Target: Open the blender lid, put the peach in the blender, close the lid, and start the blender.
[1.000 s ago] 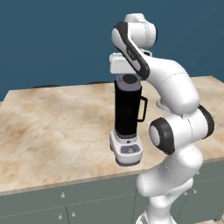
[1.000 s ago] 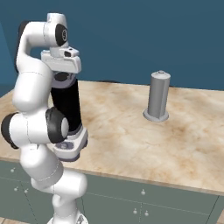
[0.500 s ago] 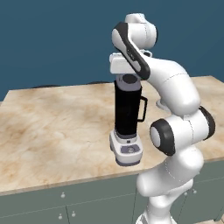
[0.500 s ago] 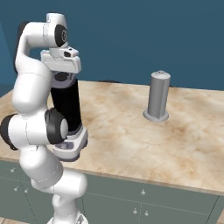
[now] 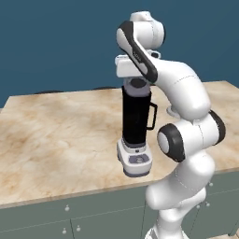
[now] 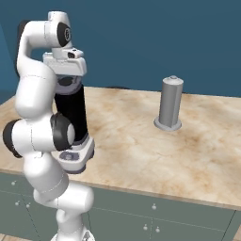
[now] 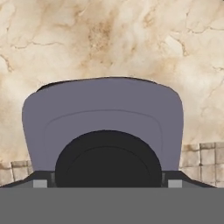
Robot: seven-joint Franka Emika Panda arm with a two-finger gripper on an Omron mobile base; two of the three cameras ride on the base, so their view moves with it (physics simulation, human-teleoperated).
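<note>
On the marble counter (image 5: 56, 135), near its front edge, the blender (image 5: 136, 130) stands with free room left of it. From the right, a grey cylinder (image 6: 169, 103) stands well apart. Close above, the blender lid (image 7: 103, 118) sits under the gripper (image 5: 136, 85); its opening I cannot tell.

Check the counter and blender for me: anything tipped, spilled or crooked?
Nothing stands out. The blender stands upright on the counter, the blender lid sits squarely on its jar, and the grey cylinder is upright. No spills visible.

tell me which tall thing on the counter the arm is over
The blender, black jar on a white base; the plain grey cylinder stands apart, further along the counter.
</note>
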